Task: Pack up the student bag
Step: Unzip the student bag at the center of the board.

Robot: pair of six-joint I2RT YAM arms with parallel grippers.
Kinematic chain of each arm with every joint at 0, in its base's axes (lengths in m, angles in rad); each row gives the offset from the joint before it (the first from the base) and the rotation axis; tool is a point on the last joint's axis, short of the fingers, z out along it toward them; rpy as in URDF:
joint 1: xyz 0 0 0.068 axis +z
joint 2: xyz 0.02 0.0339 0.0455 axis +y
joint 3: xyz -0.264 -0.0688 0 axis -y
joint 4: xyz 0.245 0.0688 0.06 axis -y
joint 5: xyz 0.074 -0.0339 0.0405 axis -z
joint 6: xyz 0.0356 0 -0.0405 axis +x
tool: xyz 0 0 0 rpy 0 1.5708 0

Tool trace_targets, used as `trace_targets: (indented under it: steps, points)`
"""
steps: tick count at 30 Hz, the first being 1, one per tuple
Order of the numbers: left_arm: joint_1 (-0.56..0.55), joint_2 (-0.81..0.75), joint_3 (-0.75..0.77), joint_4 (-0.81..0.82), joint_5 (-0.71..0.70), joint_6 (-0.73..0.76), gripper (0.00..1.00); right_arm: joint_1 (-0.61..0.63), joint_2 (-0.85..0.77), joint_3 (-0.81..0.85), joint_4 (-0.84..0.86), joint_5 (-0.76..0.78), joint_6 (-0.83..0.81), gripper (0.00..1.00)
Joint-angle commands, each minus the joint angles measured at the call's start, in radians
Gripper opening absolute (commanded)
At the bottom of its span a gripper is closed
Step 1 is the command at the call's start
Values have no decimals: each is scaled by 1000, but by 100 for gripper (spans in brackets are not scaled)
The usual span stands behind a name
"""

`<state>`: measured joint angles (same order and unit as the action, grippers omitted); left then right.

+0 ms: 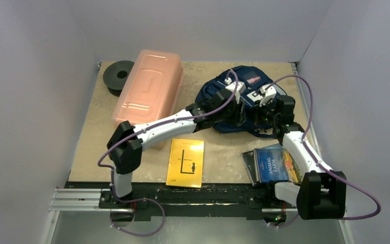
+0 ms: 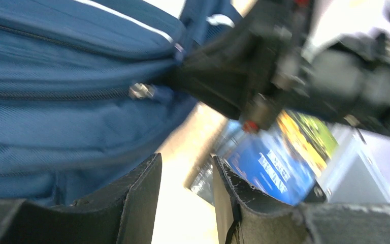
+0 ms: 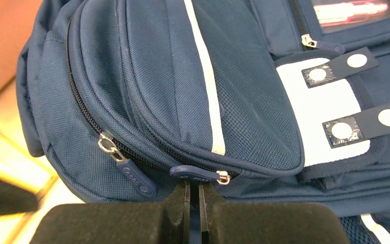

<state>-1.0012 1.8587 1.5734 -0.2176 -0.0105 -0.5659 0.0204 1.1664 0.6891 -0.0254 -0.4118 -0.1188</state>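
The navy backpack (image 1: 244,84) lies at the back right of the table, front pockets up; it fills the right wrist view (image 3: 183,91). My right gripper (image 3: 194,184) is shut to a thin slit. Its tips sit just under a blue zipper pull (image 3: 198,174) and do not clamp it. A second pull (image 3: 132,175) hangs to the left. My left gripper (image 2: 187,157) is open and empty beside the bag's side (image 2: 56,117), with bare table showing between its fingers. In the top view both grippers, left (image 1: 239,112) and right (image 1: 260,112), meet at the bag's near edge.
A long pink translucent box (image 1: 147,94) lies at the back left with a black spool (image 1: 118,76) to its left. A yellow book (image 1: 185,162) lies at front centre. A blue "Animal Farm" book (image 1: 275,163) lies at front right, under the right arm, and also shows in the left wrist view (image 2: 279,168).
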Motion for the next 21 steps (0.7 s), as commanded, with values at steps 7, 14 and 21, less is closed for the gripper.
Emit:
trace_targets:
  steps: [7, 14, 21]
  points:
    - [12, 225, 332, -249, -365, -123, 40, 0, 32, 109, -67, -114, 251, 0]
    - [-17, 305, 437, -304, -441, -148, 43, 0, 18, 117, -67, -55, 272, 0]
    - [-30, 391, 532, -433, -586, -237, 32, 3, -29, 92, -13, 4, 322, 0]
